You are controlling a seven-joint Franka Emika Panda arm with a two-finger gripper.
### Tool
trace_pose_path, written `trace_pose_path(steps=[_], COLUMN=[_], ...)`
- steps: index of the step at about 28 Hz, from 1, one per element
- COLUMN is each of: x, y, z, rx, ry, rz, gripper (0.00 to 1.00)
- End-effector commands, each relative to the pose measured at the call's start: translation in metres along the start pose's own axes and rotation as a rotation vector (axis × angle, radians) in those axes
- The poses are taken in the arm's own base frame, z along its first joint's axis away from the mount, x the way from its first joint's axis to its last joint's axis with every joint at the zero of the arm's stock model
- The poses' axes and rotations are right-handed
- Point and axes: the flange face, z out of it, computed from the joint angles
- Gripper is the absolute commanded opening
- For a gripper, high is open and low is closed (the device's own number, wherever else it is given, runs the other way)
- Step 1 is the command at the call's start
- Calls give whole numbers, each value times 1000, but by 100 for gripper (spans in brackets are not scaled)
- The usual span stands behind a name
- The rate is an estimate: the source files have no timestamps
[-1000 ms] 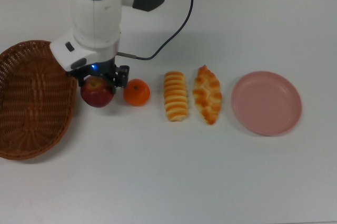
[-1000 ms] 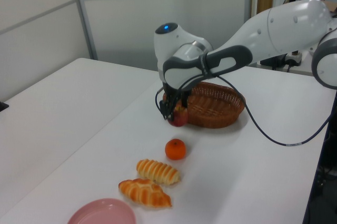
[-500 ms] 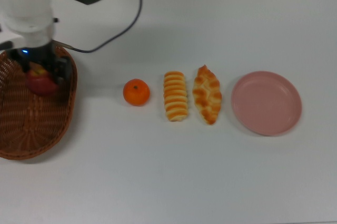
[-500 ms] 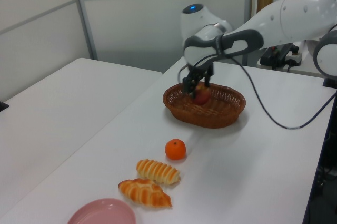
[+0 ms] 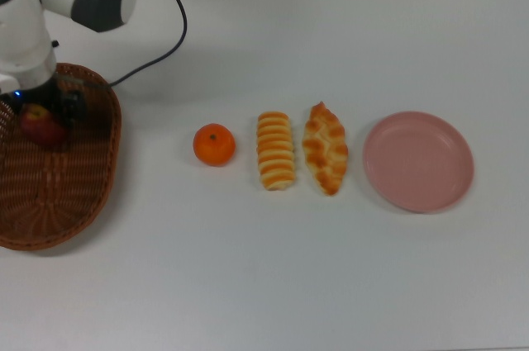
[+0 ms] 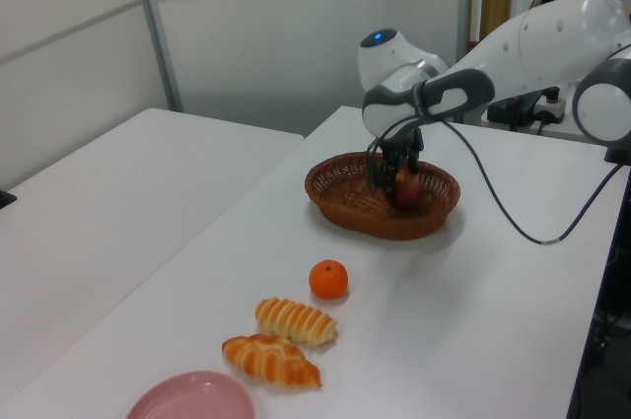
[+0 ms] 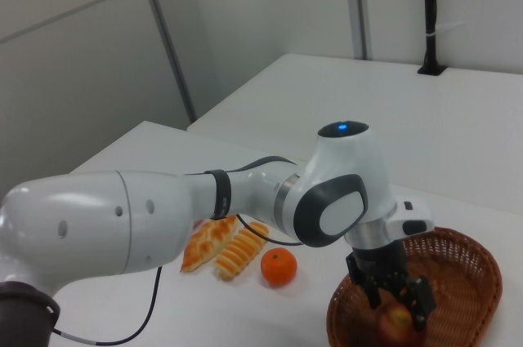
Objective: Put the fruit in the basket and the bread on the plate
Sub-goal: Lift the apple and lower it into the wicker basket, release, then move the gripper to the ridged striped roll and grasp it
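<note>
My gripper (image 5: 41, 116) is opening around the dark red apple (image 5: 38, 125), low inside the reddish-brown wicker basket (image 5: 109, 171) at the top view's left. The left view shows the apple (image 6: 408, 186) between the fingers over the basket (image 6: 380, 227); the right view shows the apple (image 7: 398, 321) too. On the table lie the orange tangerine (image 5: 214, 144), the ridged loaf (image 5: 275, 150) and the braided pastry (image 5: 326, 148) in a row. At the top view's right sits the pink plate (image 5: 418, 161), with nothing on it.
A black cable (image 5: 169, 41) trails from the arm across the white table behind the basket. The arm's white body (image 6: 532, 39) reaches over the table's far end in the left view. A second white table (image 6: 89, 192) stands on the left view's left.
The gripper carried the apple from the table beside the tangerine into the basket, then further toward the top view's left and lower inside it. Tangerine, breads and plate have not moved.
</note>
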Motion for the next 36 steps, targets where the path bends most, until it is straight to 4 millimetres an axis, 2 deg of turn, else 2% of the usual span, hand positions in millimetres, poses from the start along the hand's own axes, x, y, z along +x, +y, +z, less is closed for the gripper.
trace_pose_path(steps=[1,5,6,9,10,11,16,18,21,22,26,30,32,36], x=[1,4,5,8,9,10,7,1,-10,-16,-31,-34,-36,-35], y=[-18,-36,-51,-81,-93,-121,-172,-203,-245,-266,-314,-327,-340,-348], z=[-4,-21,-32,-41,-44,-52,-76,-87,-90,-90,-90,-84,-75,-53], rx=[3,17,36,53,60,76,108,132,139,138,137,135,130,113], ry=[2,22,39,50,54,61,87,82,39,23,8,2,-9,-36], rz=[-30,-11,8,-7,-17,-34,-58,-81,-138,-169,-210,-208,-219,-222], gripper=[100,100,100,100,100,100,100,100,100,100,100,100,100,100])
